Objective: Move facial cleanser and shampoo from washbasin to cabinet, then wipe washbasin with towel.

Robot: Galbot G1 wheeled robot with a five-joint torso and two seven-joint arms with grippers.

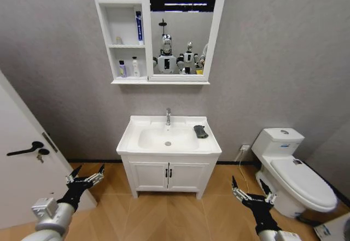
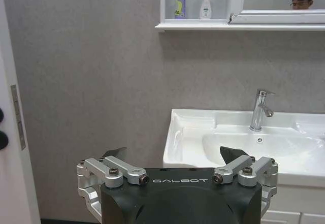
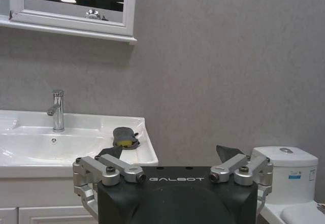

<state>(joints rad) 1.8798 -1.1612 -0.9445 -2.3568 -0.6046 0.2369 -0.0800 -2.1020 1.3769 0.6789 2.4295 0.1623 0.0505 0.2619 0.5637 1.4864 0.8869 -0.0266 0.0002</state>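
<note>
Bottles [image 1: 128, 68] already sitting on white wall cabinet shelf; wiping pending. Hanging low with fingers spread: left gripper [image 1: 86, 176], right gripper [image 1: 252, 189]. Needing reaching toward small dark folded towel [image 1: 200, 131], lying up ahead on white ceramic washbasin [image 1: 134, 140].

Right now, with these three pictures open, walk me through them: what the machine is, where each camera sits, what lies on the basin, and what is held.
This is a wheeled robot with two arms, each ending in a pincer. The wide picture comes from its head. The left pincer and right pincer hang low before the washbasin, both open and holding nothing. The other two pictures come from cameras on the wrists, looking past each pincer's fingers. A dark towel lies on the basin's right side, near the tap. Two bottles already stand on the lower shelf of the cabinet beside the mirror. A toilet sits to the right.
</note>
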